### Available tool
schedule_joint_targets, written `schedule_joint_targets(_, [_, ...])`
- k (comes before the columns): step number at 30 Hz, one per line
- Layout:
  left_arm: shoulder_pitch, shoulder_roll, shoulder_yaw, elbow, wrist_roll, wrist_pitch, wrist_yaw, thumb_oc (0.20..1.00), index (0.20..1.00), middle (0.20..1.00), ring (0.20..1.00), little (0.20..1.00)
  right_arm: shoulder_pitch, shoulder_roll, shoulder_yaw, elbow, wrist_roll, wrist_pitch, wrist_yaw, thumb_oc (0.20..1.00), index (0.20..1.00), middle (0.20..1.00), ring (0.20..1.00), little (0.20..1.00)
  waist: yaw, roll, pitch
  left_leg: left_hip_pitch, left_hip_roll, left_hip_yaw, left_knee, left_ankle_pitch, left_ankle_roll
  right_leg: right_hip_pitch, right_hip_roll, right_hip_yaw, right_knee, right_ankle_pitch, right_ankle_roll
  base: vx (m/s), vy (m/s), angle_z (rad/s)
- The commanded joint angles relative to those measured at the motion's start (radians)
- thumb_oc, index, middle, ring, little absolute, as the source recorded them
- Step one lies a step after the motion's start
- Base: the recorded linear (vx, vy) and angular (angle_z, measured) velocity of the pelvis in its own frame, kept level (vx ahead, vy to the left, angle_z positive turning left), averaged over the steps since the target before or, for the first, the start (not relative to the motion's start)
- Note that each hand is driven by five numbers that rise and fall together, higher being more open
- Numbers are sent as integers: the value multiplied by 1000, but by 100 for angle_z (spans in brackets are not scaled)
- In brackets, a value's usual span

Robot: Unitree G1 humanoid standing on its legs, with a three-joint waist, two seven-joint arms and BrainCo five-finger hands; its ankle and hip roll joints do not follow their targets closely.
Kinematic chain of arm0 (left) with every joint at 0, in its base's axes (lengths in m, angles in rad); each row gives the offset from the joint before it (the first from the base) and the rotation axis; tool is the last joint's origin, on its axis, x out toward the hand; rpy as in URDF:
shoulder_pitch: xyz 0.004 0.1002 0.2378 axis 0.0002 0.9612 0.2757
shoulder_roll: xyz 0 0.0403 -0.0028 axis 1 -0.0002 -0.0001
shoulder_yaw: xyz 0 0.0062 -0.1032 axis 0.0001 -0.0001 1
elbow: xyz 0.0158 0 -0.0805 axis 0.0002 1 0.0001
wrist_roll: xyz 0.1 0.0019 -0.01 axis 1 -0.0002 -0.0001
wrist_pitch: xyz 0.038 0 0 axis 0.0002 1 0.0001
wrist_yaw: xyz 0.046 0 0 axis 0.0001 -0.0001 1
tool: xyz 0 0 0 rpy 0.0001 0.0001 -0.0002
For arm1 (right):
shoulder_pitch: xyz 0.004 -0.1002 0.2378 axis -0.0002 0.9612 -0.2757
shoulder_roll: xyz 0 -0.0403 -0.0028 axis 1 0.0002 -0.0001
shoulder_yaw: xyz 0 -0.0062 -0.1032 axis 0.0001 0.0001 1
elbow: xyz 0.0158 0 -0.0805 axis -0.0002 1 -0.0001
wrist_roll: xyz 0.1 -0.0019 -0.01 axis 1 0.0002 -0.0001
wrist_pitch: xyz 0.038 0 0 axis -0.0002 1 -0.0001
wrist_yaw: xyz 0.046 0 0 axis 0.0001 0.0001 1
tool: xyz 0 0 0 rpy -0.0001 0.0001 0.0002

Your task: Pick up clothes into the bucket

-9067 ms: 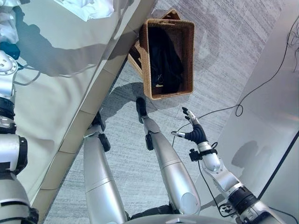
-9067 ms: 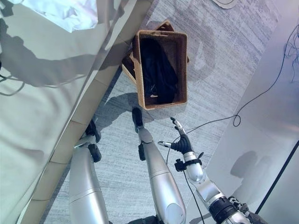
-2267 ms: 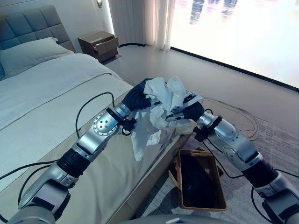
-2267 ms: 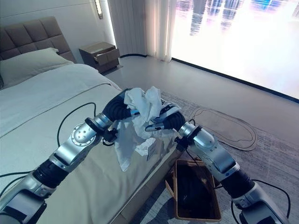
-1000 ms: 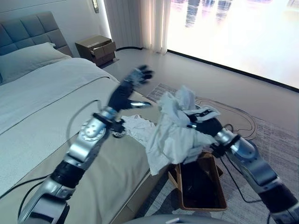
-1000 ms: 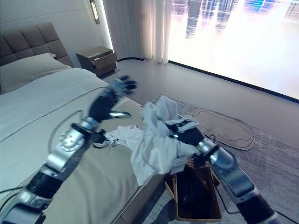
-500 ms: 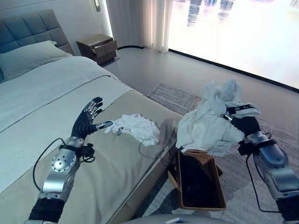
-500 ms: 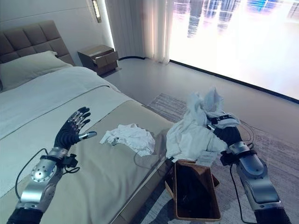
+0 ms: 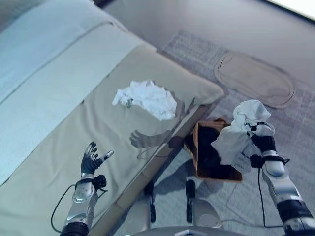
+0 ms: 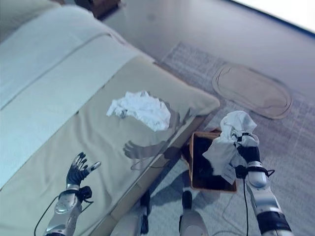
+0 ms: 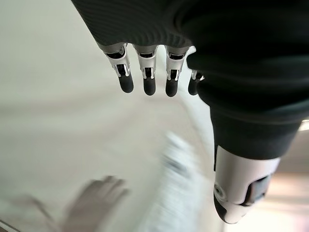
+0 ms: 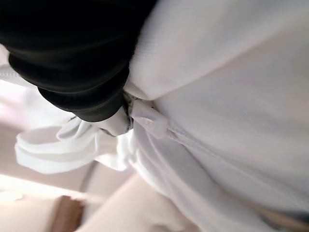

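My right hand [image 9: 266, 143] is shut on a crumpled white garment [image 9: 235, 138], which hangs from it over the right side of the wicker basket [image 9: 195, 147] on the floor beside the bed. Dark clothes [image 9: 206, 156] lie inside the basket. In the right wrist view the white cloth [image 12: 231, 96] drapes over the hand's dark cover [image 12: 82, 63]. A second white garment [image 9: 147, 98] lies bunched on the beige bed cover [image 9: 74, 128]. My left hand [image 9: 90, 160] hovers open over the bed's near part, its fingers [image 11: 145, 79] straight and empty.
The basket stands on a grey rug right against the bed's side edge. An oval mat [image 9: 253, 78] lies on the floor beyond it. The bed's corner [image 9: 209, 93] juts out just above the basket.
The camera has tipped down toward the floor. My right hand has carried the white garment lower, over the basket. My left hand has drawn back toward me, still open.
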Motion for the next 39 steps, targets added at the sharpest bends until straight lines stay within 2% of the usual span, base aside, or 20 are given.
schedule_joint_targets(1, [-13,25,3,21,36,-37,73,1000,1000,1000,1000,1000,-91,-48,25,-18,-12,-55,-83,200,200,200,200,200,19,-25,25,-21,-64,-2,162,-146,29,-97,-37,40,86,11,-1,-131,11,17])
schedule_joint_targets(2, [-6,18,-35,80,54,-25,80,1000,1000,1000,1000,1000,-146,-79,47,67,-1,-51,-107,200,200,200,200,200,24,-3,66,-68,-71,-1,196,-150,31,-150,-48,41,139,-7,-6,-62,9,20])
schedule_joint_targets(3, [-7,17,-35,81,55,-26,81,1000,1000,1000,1000,1000,-148,-80,49,69,0,-53,-107,200,200,200,200,200,23,-3,65,-70,-71,0,197,-151,31,-153,-48,42,141,-8,-6,-131,15,21])
schedule_joint_targets(4, [8,6,-63,121,50,-16,81,1000,1000,1000,1000,1000,-188,-104,70,102,-5,-45,-127,200,200,200,200,200,24,17,100,-116,-77,1,223,-145,32,-206,-58,43,192,-19,-12,-69,6,18])
schedule_joint_targets(5, [7,6,-62,122,50,-16,81,1000,1000,1000,1000,1000,-190,-104,71,104,-4,-46,-127,200,200,200,200,200,24,17,99,-118,-77,1,224,-146,32,-209,-58,44,194,-20,-12,-148,31,19])
schedule_joint_targets(7, [34,-20,-101,166,17,-15,80,1000,1000,1000,1000,1000,-280,-146,99,215,17,-37,-161,200,200,200,200,200,26,53,156,-211,-94,8,283,-147,34,-306,-76,54,283,-44,-22,-132,29,15])
schedule_joint_targets(9, [39,-27,-113,165,1,-18,79,1000,1000,1000,1000,1000,-299,-157,107,231,23,-34,-173,200,200,200,200,200,25,62,156,-248,-99,7,299,-147,33,-345,-82,60,302,-50,-24,-62,6,12])
schedule_joint_targets(11, [45,-46,-140,171,-32,-24,81,1000,1000,1000,1000,1000,-349,-184,122,294,29,-27,-201,200,200,200,200,200,27,85,156,-329,-113,11,331,-145,30,-435,-96,67,353,-57,-32,-36,19,19])
schedule_joint_targets(12, [63,-61,-169,147,-73,-36,81,1000,1000,1000,1000,1000,-384,-210,137,356,23,-19,-225,200,200,200,200,200,33,110,156,-375,-124,6,345,-168,24,-504,-106,80,410,-101,-32,37,18,22])
schedule_joint_targets(13, [62,-62,-168,146,-73,-36,81,1000,1000,1000,1000,1000,-387,-211,138,358,24,-19,-225,200,200,200,200,200,33,110,156,-378,-125,7,347,-168,24,-507,-107,81,413,-102,-32,41,28,20])
schedule_joint_targets(14, [71,-75,-196,115,-115,-45,76,1000,1000,1000,1000,1000,-427,-233,154,396,13,-9,-247,200,200,200,200,200,40,132,156,-430,-129,12,340,-154,23,-579,-115,92,446,-109,-36,-24,19,8])
schedule_joint_targets(15, [70,-76,-195,115,-115,-45,76,1000,1000,1000,1000,1000,-430,-234,156,398,13,-10,-247,222,222,222,222,222,40,133,156,-432,-129,13,341,-154,23,-581,-115,93,447,-110,-36,0,0,0])
schedule_joint_targets(16, [69,-82,-224,86,-142,-55,73,1000,1000,1000,1000,1000,-467,-254,174,449,11,-2,-265,423,423,423,423,423,49,150,156,-472,-137,15,337,-145,24,-631,-122,102,462,-111,-38,0,0,0])
schedule_joint_targets(17, [68,-83,-224,86,-142,-55,73,1000,1000,1000,1000,1000,-471,-254,176,451,11,-2,-265,467,467,467,467,467,49,150,156,-474,-137,15,338,-145,25,-634,-123,103,464,-112,-38,0,0,0])
schedule_joint_targets(19, [66,-84,-260,40,-159,-65,74,1000,1000,1000,1000,1000,-514,-280,204,508,1,13,-273,1000,1000,1000,1000,1000,56,166,156,-507,-148,18,332,-137,25,-680,-133,111,482,-113,-38,2,7,-5])
schedule_joint_targets(22, [55,-82,-305,-39,-178,-70,71,1000,1000,1000,1000,1000,-577,-309,249,615,-10,42,-268,1000,1000,1000,1000,1000,66,185,156,-541,-158,24,321,-130,27,-732,-140,120,498,-113,-38,12,20,-1])
schedule_joint_targets(28, [45,-69,-332,-113,-193,-76,79,1000,1000,1000,1000,1000,-602,-301,272,666,-24,59,-281,1000,1000,1000,1000,1000,75,190,156,-534,-162,20,292,-120,32,-728,-142,115,479,-107,-33,5,-1,2])
schedule_joint_targets(35, [5,-45,-324,-119,-181,-86,106,1000,1000,1000,1000,1000,-568,-250,252,681,-2,45,-292,1000,1000,1000,1000,1000,71,166,156,-497,-151,15,262,-120,32,-681,-131,101,413,-82,-19,4,0,3])
schedule_joint_targets(38, [-20,-31,-270,-135,-164,-102,148,1000,1000,1000,1000,1000,-494,-186,216,648,18,27,-308,1000,1000,1000,1000,1000,61,145,156,-471,-141,17,255,-123,30,-646,-119,95,375,-66,-13,4,2,0])
schedule_joint_targets(39, [-32,-15,-203,-177,-148,-123,193,1000,1000,1000,1000,1000,-418,-143,186,570,18,6,-327,1000,1000,1000,1000,1000,51,132,156,-456,-133,19,253,-126,29,-626,-113,92,356,-57,-8,6,-1,-5])
